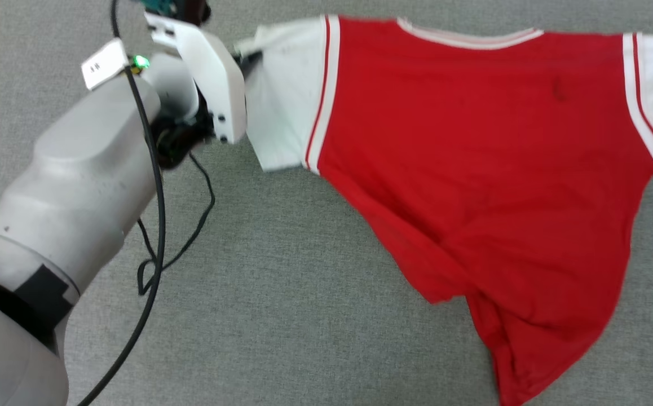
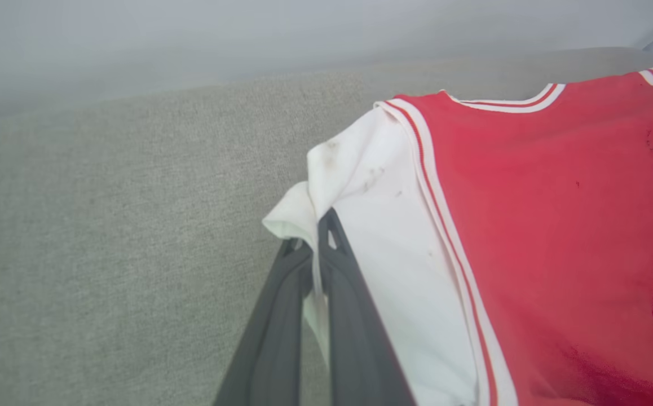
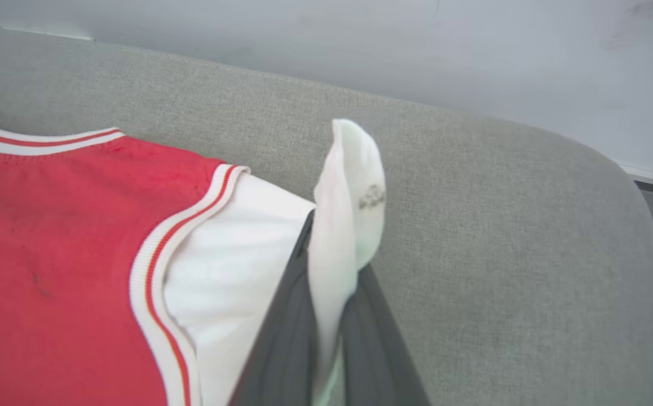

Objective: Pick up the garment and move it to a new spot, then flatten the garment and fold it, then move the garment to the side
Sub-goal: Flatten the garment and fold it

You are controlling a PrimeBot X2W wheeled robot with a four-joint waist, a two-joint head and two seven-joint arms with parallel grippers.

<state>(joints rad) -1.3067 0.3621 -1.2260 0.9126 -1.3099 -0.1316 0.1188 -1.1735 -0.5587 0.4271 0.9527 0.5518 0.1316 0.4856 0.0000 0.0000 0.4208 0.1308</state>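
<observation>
The left hand (image 2: 315, 237) is clenched on a white sleeve (image 2: 371, 225) of the shirt (image 2: 557, 225). In the left wrist view its two dark fingers (image 2: 270, 338) come up from the bottom middle. A fold of white cloth is pinched between them. The sleeve has a few small dark marks on it. Red and white stripes run where it meets the red part, which fills the right side of the frame.

The right hand (image 3: 335, 248) is clenched on the other sleeve (image 3: 230, 265). In the right wrist view a flap of white cloth sticks up between its fingers (image 3: 287, 338), in the middle of the frame. The red part lies at the lower left.

In the head view the pale left arm (image 1: 78, 169) comes in from the lower left and reaches the first sleeve at the top middle. A black cable (image 1: 160, 225) hangs beside the arm. There is a white tag (image 1: 104, 63) and a small green light (image 1: 140, 61) near the wrist.

The shirt is stretched wide across the upper right of the head view, with a sleeve at each end. The face that shows is plain red. Its bottom part bunches up and runs down to the lower right corner. Under it is a grey worktop (image 1: 304, 282) that looks like cloth. A pale wall (image 3: 360, 45) stands behind it at the top of the right wrist view.
</observation>
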